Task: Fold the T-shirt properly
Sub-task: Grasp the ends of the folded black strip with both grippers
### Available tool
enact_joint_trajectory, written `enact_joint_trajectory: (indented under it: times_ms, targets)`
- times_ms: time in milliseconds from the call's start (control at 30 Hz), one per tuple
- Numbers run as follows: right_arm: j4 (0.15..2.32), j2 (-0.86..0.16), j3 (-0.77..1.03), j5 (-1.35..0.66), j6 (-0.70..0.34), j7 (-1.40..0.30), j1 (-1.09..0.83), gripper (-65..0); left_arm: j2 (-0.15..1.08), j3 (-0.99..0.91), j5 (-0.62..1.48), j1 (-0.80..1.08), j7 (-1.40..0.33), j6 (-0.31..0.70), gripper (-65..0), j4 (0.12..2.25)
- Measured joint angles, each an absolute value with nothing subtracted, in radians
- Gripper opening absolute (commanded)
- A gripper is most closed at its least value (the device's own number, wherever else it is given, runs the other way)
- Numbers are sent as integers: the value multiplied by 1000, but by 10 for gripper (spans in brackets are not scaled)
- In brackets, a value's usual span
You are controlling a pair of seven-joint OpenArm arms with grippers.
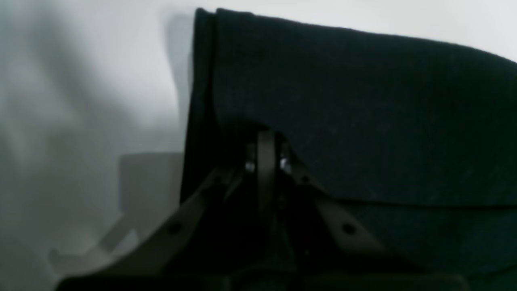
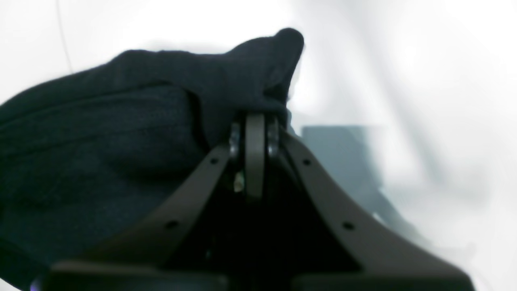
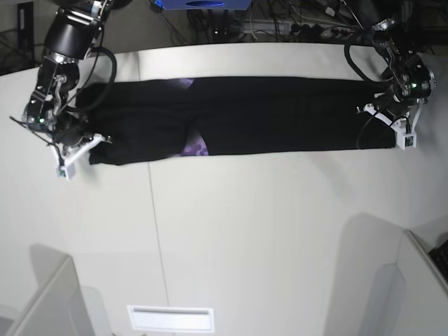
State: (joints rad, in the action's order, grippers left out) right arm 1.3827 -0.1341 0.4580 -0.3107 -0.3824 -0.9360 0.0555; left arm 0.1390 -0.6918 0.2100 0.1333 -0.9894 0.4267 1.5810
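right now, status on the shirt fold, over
Left gripper and right gripper both shut on T-shirt ends. Shirt a long band on the table. Nothing in the way.

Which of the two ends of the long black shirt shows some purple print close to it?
The end of the T-shirt held by the right gripper, at the base view's left. Purple patches lie in that half; the left gripper's end is plain black.

White table (image 3: 231,231), cluttered background behind it.
Seam line (image 3: 155,231) runs down table left of centre; blue object (image 3: 203,4) and tangled cables (image 3: 294,24) beyond far edge; pale panels at near-left corner (image 3: 42,301) and near-right corner (image 3: 392,280); white slotted plate (image 3: 170,318) at near edge.
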Motion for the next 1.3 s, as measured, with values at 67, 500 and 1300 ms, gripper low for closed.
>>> enact_joint_trajectory:
  times_ms: [67,500,1300]
  targets:
    - [1379,-123,458,-278,-382,-937,79,-650,139,-693,213,131,-990,427,-650,1581]
    - [1657,-89,461,-227,-382,-1063,64,-650,140,-823,358,180,-1115,460,-650,1857]
    - [1980,-62,460,-396,-390,-1153,-147,-650,242,-923,638,297,-1046,638,0,1592]
